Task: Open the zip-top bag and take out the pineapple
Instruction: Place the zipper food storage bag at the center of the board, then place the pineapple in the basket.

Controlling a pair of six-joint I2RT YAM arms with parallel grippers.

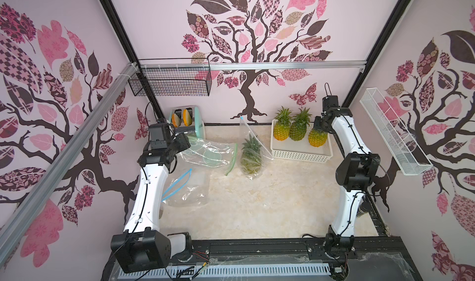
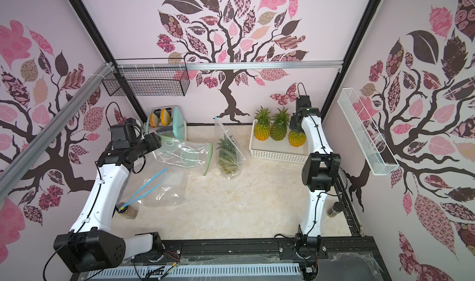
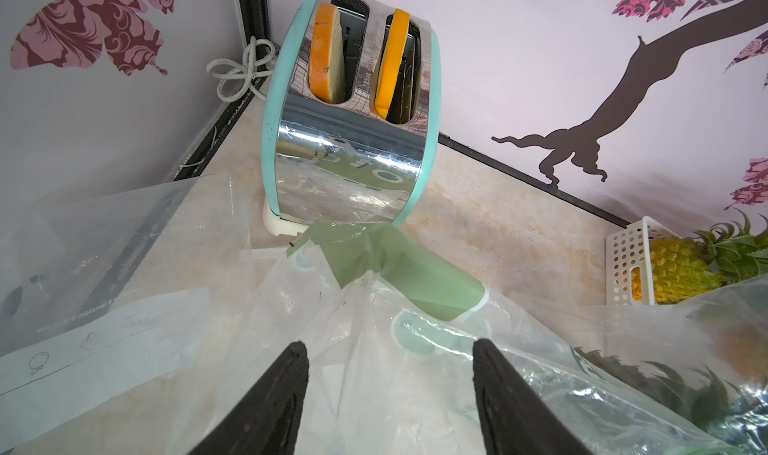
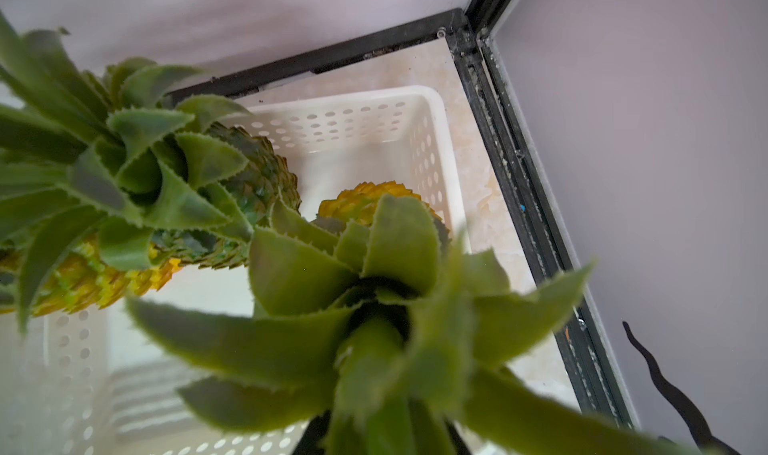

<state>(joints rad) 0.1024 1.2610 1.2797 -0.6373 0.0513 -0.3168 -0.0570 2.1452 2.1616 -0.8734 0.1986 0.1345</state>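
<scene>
A clear zip-top bag [image 1: 247,132] with a blue slider stands mid-table with a pineapple [image 1: 251,157] inside it; both top views show it [image 2: 227,156]. My left gripper [image 3: 390,351] is open above an empty green-zipped bag [image 3: 399,274] [image 1: 208,154], which lies near the toaster. No part of that bag is between its fingers. My right gripper [image 4: 380,432] is shut on the leafy crown of another pineapple [image 4: 374,266]. This fruit [image 1: 317,138] hangs at the right end of the white basket [image 1: 300,156].
Two more pineapples [image 1: 281,130] [image 1: 298,131] stand in the basket. A toaster [image 3: 345,149] holding two slices sits in the back left corner. Another empty bag with a blue zip [image 1: 189,187] lies by the left arm. A black wire basket [image 1: 169,80] and a white rack [image 1: 393,130] hang on the walls.
</scene>
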